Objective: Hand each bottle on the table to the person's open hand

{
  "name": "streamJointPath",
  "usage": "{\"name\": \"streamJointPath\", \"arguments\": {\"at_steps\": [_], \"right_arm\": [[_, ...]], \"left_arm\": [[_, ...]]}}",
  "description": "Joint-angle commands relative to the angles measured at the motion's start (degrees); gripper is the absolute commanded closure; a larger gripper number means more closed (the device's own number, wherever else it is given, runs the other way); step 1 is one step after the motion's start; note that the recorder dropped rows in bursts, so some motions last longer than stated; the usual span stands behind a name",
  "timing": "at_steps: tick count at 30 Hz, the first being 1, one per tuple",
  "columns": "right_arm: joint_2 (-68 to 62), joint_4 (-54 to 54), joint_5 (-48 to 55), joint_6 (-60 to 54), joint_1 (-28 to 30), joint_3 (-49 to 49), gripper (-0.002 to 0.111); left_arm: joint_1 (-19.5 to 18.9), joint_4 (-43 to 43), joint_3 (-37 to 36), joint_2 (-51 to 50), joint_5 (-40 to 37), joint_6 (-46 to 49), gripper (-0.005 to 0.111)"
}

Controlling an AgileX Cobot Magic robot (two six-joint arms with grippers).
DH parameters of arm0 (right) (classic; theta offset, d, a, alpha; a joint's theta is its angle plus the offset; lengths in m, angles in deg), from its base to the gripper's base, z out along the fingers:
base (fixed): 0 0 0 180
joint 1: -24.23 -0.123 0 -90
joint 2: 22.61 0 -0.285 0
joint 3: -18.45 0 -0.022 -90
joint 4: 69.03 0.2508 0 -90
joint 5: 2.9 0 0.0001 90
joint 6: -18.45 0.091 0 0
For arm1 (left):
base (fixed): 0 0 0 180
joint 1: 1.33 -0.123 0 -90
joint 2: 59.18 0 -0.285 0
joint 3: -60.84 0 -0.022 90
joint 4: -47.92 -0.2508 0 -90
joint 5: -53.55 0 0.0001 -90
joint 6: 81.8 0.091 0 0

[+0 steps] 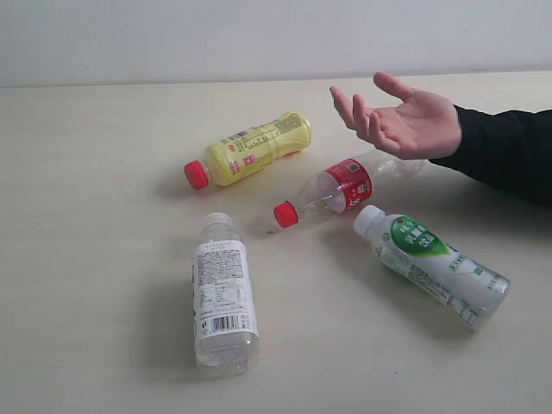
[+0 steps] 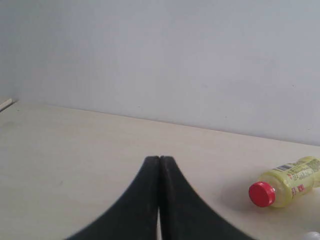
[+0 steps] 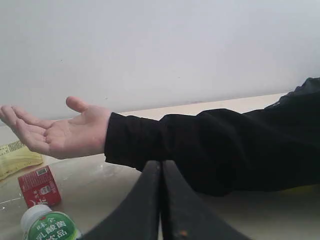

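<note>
The yellow bottle (image 1: 254, 148) lies on the table (image 1: 78, 224) at upper centre of the exterior view, its red cap pointing to the lower left. Just right of it and lower, the red-label bottle (image 1: 345, 184) lies slanted, its red cap at lower left and its clear base end reaching under the person's hand (image 1: 410, 121). Whether hand and bottle touch, I cannot tell. The white-label bottle (image 1: 222, 297) lies at lower centre-left, nearly straight up and down in the frame, neck toward the top. The green-white bottle (image 1: 431, 266) lies at lower right, its white cap toward the upper left, near the red-label bottle but apart from it. All 4 lie on their sides, and none touches another.

The hand is at upper right of the exterior view, open with palm up and fingers pointing left. Its black sleeve (image 1: 509, 151) runs off the right edge.

In the left wrist view the left gripper (image 2: 159, 160) has its 2 black fingers pressed together with nothing between them. It points over bare tabletop, and the yellow bottle lies off to one side, cap toward the camera. The right gripper (image 3: 161, 163) is likewise closed and empty. Beyond it stretch the sleeve and the open palm, with the red label and the green-white bottle's white cap also in view. A pale wall (image 2: 160, 60) stands behind the table.
</note>
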Motion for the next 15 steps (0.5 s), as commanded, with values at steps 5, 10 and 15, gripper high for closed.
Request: {"name": "streamJointPath", "arguments": {"at_steps": [5,10,15], "right_arm": [[0.33,-2.95,-1.35,-1.14,0.28,-0.27,0.108],[0.33,-4.95,-8.25,-1.92,0.28,-0.27,0.108],[0.33,-4.95,-19.26,-1.92,0.28,-0.27,0.108]], "left_arm": [[0.04,-0.23,-0.20,0.32,-0.06,0.01,0.107],[0.04,-0.23,-0.20,0.32,-0.06,0.01,0.107],[0.04,-0.23,-0.20,0.32,-0.06,0.01,0.107]]}}
